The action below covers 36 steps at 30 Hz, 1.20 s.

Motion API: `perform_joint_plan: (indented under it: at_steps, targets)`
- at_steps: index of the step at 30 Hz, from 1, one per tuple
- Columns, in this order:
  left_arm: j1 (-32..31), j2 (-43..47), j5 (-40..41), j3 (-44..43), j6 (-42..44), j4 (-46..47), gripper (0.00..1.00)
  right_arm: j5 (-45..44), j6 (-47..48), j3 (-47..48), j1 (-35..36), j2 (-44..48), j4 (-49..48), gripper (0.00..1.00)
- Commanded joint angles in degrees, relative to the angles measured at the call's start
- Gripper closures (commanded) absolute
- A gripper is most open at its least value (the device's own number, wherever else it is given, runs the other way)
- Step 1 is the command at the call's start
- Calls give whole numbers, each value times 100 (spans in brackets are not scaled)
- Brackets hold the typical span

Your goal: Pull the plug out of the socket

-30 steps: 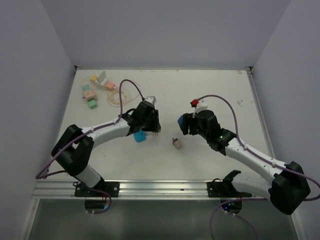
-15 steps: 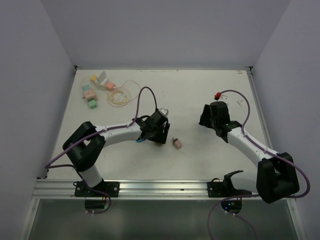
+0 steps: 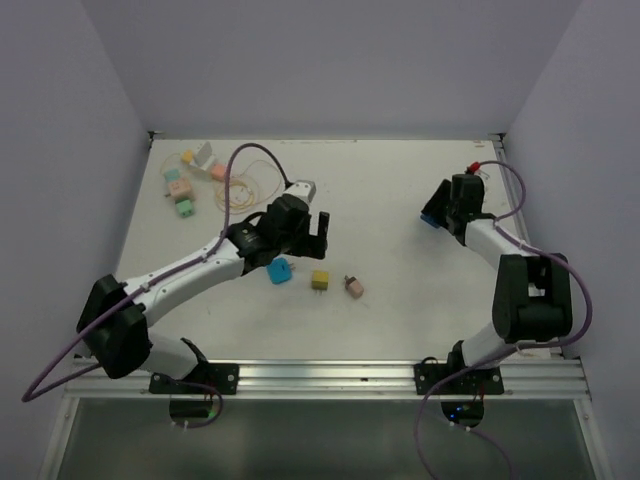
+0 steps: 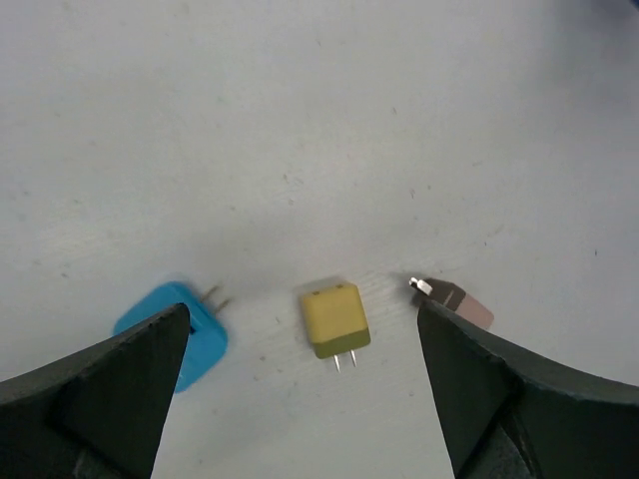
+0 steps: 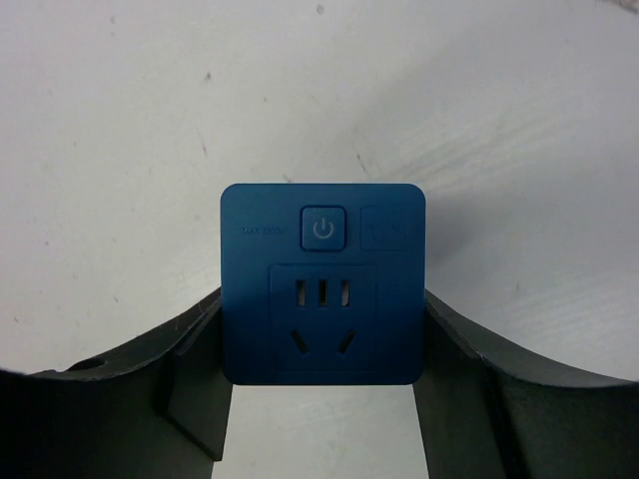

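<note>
Below the left fingers, spread wide, lies the yellow plug; right fingers clamp the socket

**Top view:** fixed high behind the rig, looking down and forward over the whole table.
**Left wrist view:** close, facing obliquely down at the yellow plug (also seen mid-table from above).
**Right wrist view:** very close, square onto the blue socket, which the top view shows near the table's right edge.
</note>
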<state>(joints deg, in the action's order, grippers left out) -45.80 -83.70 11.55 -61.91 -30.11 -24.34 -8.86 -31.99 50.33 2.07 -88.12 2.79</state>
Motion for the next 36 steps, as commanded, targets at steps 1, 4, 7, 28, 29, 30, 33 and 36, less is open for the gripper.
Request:
perform_joint_plan:
  at_steps: [1, 4, 7, 28, 29, 30, 33, 36]
  targets:
    - [606, 871, 251, 475, 303, 288, 0, 533, -141, 635, -380, -442, -892, 100]
    - [1265, 1434, 251, 977, 479, 421, 1, 1008, -299, 908, -707, -926, -1157, 100]
    - [1784, 1953, 295, 1442, 690, 517, 0, 1448, -413, 1163, -953, -1339, -1394, 100]
    - [2436, 2604, 708, 2078, 1165, 975, 1, 2758, -1345, 804, -1788, -2175, -2169, 23]
    - [2444, 2622, 699, 2078, 1148, 983, 1, 2750, -1284, 716, -1806, -2122, -2142, 20]
    - [2462, 2622, 691, 2086, 1156, 975, 1, 2732, -1249, 689, -1850, -2105, -2064, 19]
    - [2488, 2622, 673, 2086, 1148, 984, 1, 2714, -1152, 593, -1911, -1991, -1923, 14]
    - [2515, 2622, 664, 2078, 1121, 984, 1, 2723, -1134, 470, -1938, -1824, -1905, 12]
